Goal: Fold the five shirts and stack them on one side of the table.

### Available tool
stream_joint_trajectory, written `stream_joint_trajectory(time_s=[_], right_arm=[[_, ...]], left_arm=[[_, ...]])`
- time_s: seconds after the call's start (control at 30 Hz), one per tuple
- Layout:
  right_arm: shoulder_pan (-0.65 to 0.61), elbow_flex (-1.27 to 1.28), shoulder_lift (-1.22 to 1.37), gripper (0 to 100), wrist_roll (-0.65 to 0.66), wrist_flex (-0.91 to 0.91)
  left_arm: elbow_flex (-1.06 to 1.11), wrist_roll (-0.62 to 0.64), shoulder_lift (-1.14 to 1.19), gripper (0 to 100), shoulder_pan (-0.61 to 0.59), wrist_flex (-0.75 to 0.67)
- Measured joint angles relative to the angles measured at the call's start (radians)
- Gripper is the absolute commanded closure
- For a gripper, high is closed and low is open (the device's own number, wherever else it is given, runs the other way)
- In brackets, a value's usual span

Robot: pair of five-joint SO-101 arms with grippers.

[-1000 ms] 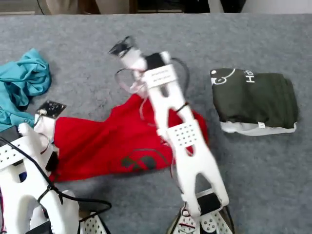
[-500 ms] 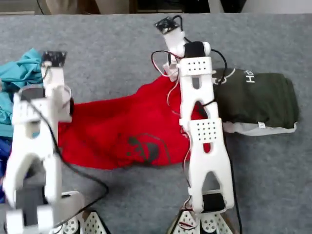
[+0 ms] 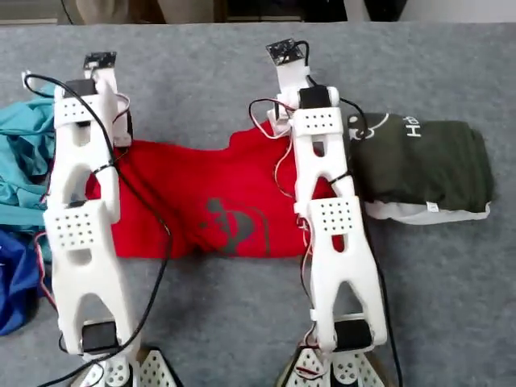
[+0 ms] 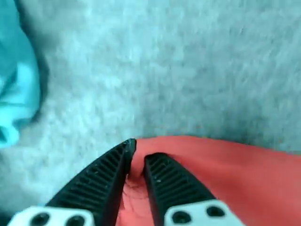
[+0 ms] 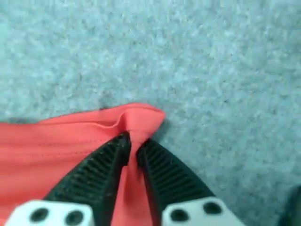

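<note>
**Red shirt stretched between both arms**

Within the last second the left arm swung toward the table's (image 3: 451, 306) far side, spreading the red shirt (image 3: 177, 189) flat across its middle. A blue shirt (image 3: 14, 282) lies at the near left, with a teal shirt (image 3: 20, 145) beyond it. The left gripper (image 4: 136, 151) and right gripper (image 5: 132, 141) each pinch a far corner of the red cloth. A folded dark green shirt (image 3: 423, 165) sits just to the right.

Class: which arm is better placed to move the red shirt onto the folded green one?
Likely right: the right pincer grips the red shirt beside the folded green shirt; the left pincer holds the far corner.
</note>
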Motion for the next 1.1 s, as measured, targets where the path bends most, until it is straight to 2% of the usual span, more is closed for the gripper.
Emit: stream_joint_trajectory(time_s=[0.13,0.3,0.63,0.7,0.8,0.87,0.93,1.1], right_arm=[[0.0,0.0,0.0,99.7,0.0,0.0],[0.0,0.0,0.0,99.7,0.0,0.0],[0.0,0.0,0.0,99.6,0.0,0.0],[0.0,0.0,0.0,99.6,0.0,0.0],[0.0,0.0,0.0,99.6,0.0,0.0],[0.0,0.0,0.0,99.6,0.0,0.0],[0.0,0.0,0.0,99.6,0.0,0.0],[0.0,0.0,0.0,99.6,0.0,0.0]], left_arm=[[-0.338,0.0,0.172,71,0.0,0.123],[-0.651,-0.005,0.292,69,-0.026,0.209],[-0.689,-0.04,0.292,69,-0.114,0.261],[-0.689,-0.055,0.278,74,-0.114,0.261],[-0.689,-0.087,0.252,87,-0.114,0.261],[-0.689,-0.103,0.244,91,-0.114,0.249],[-0.689,-0.112,0.244,87,-0.114,0.235],[-0.689,-0.12,0.244,67,-0.114,0.232]])
